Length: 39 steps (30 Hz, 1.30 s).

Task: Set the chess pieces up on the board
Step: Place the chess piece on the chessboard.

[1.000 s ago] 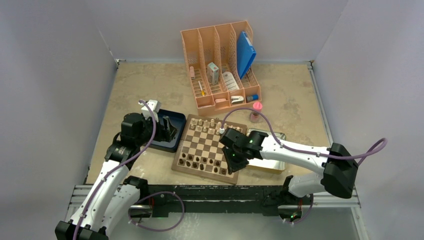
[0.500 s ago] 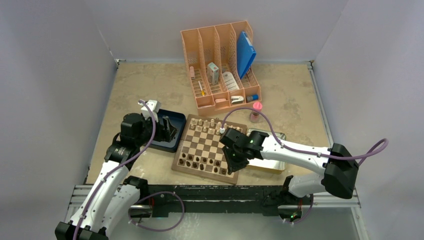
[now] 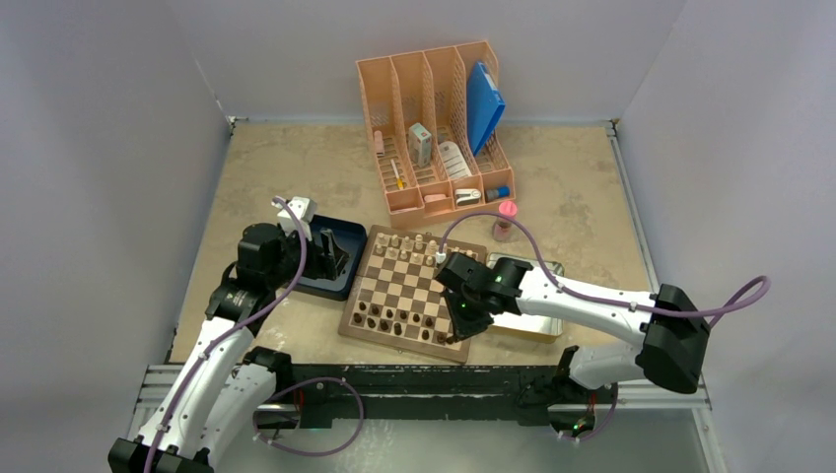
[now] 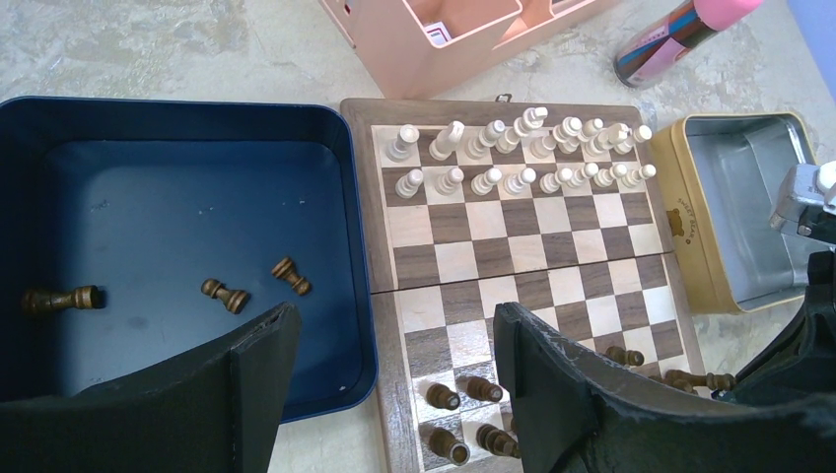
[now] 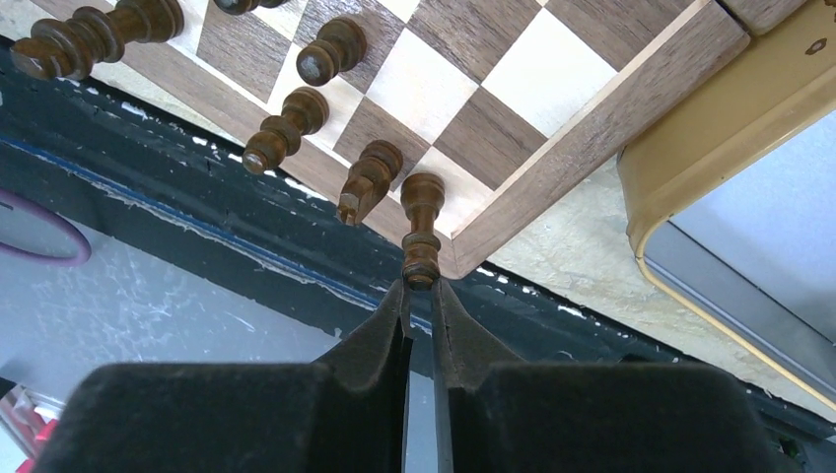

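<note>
from the overhead camera i see the right gripper [image 3: 463, 333] low over the near right corner of the board [image 3: 409, 286], beside the tin [image 3: 540, 327]. the left gripper [image 3: 330, 251] hangs over the blue tray [image 3: 325, 292] on the board's left.

in the left wrist camera the left jaws stand wide apart with nothing between them. three dark pieces [image 4: 225, 295] lie on their sides in the tray, and the pale pieces [image 4: 513, 158] fill the two far rows.

in the right wrist camera the right jaws are pinched on the head of a dark piece [image 5: 421, 232]. its base seems to sit on the pale corner square, just inside the rim. it is tilted, leaning to the right, base down and head up into the fingers. another dark piece stands close on its left, apart from it.

i judge this as the end of a placement. next i need to straighten it, part the jaws gently and lift straight up, so the piece does not tip or knock its neighbour. after that, the three in the tray need fetching.
</note>
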Motion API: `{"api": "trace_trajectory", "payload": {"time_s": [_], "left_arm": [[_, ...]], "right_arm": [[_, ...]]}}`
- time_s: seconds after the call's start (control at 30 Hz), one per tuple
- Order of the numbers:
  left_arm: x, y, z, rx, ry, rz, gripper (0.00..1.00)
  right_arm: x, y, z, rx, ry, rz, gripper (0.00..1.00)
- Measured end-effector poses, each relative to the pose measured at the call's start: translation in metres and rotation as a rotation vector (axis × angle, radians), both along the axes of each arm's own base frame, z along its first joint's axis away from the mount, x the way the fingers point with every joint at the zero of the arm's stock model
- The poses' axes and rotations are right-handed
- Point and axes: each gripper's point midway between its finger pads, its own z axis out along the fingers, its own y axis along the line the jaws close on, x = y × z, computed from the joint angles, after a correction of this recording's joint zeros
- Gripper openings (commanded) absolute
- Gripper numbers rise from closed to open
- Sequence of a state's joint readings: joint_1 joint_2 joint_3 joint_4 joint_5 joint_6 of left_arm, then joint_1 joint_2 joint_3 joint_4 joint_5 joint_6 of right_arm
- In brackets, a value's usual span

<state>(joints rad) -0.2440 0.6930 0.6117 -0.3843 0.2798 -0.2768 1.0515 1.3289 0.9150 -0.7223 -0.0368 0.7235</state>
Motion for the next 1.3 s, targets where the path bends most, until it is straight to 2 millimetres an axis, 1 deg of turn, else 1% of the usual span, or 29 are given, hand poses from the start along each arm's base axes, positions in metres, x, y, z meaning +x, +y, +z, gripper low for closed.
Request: {"api": "trace_trajectory", "payload": {"time_s": [0.8,1.0,1.3], "left_arm": [[-0.0001,-0.0001,0.0001,0.0,0.0,0.0,0.71],[-0.0001,-0.0001,0.0001,0.0,0.0,0.0,0.71],[-0.0001,-0.0001,0.0001,0.0,0.0,0.0,0.71]], "right_arm": [[-0.0034,-0.0101,0.0005,-0.042,0.011,-0.004,0.12],[0.0,-0.0067,0.0059,-0.032,-0.003,-0.006,0.12],[-0.0004,-0.0075,0.0057,-0.037,0.0,-0.006,0.12]]}}
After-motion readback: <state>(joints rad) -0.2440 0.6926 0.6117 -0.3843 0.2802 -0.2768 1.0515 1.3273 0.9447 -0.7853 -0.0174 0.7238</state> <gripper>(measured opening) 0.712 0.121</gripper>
